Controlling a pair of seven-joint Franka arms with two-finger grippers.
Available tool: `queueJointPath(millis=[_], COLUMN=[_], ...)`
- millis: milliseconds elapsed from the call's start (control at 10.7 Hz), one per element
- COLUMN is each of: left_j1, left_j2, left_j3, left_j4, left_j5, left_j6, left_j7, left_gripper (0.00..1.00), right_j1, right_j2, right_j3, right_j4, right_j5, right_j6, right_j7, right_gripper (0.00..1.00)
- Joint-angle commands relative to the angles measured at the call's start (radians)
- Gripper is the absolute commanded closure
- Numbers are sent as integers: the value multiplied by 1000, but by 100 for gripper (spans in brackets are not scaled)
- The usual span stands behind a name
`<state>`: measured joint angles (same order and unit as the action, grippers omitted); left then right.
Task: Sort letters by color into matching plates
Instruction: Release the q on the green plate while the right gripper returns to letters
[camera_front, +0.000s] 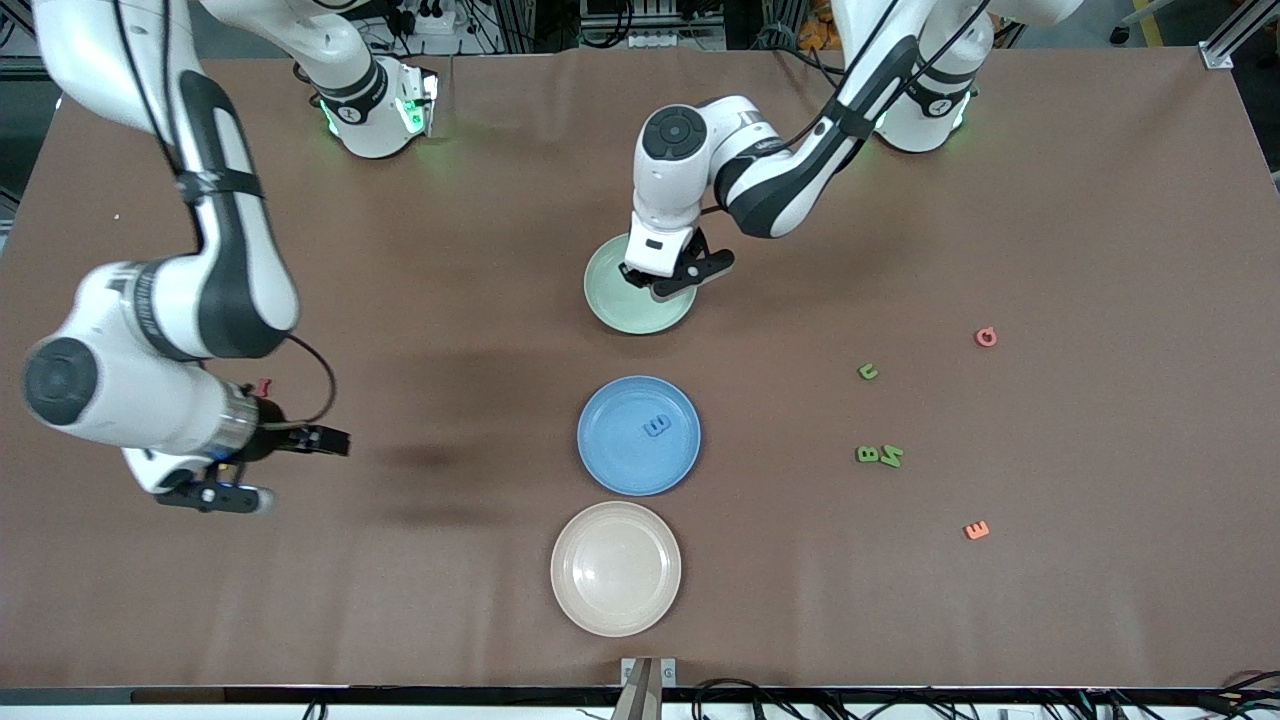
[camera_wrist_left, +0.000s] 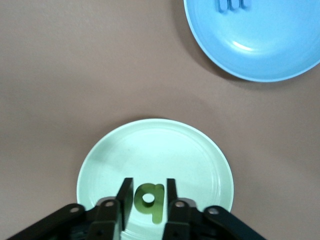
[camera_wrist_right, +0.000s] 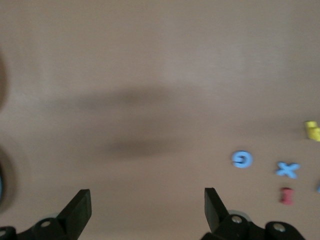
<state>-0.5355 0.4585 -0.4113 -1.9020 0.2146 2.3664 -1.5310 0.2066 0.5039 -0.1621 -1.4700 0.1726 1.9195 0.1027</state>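
1. One green letter sits between the parted fingers of the left gripper, over the mint plate.
2. Beside the mint plate, the blue plate holds one blue letter.
3. Three green letters lie loose toward the left arm's end.
4. Spread wide and empty, the right gripper hovers over bare table near two loose blue letters.

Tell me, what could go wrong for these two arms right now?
The left end effector hangs over the mint green plate with a green letter between its fingers; the piece might cling to a finger instead of dropping flat. Two green letters on the table touch each other, so grabbing one may knock the other. The right end effector, open, is over bare table, with the blue letters off to one side.
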Motion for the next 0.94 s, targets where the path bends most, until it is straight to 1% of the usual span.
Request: queueJointPath(millis=[0, 187, 374, 655, 842], left_j1=[-20, 20, 102, 251, 293], left_j2=[58, 52, 52, 52, 46], left_j3=[9, 14, 14, 17, 16], left_j4=[55, 55, 52, 35, -11], left_j5=[-17, -15, -11, 34, 110], left_j6=[-29, -108, -128, -128, -127], left_j7=[-8, 5, 50, 136, 155], left_gripper=[0, 0, 0, 0, 0], right_j1=[-55, -88, -101, -104, -102], right_j2=[-131, -169, -163, -150, -142], right_j3=[-36, -57, -57, -56, -54], right_j4=[-148, -202, -229, -392, -464], right_j5=[-21, -70, -76, -67, -64], right_j6=[-7, -2, 36, 278, 358], right_j7=[-153, -193, -190, -190, -190], right_gripper=[0, 0, 0, 0, 0])
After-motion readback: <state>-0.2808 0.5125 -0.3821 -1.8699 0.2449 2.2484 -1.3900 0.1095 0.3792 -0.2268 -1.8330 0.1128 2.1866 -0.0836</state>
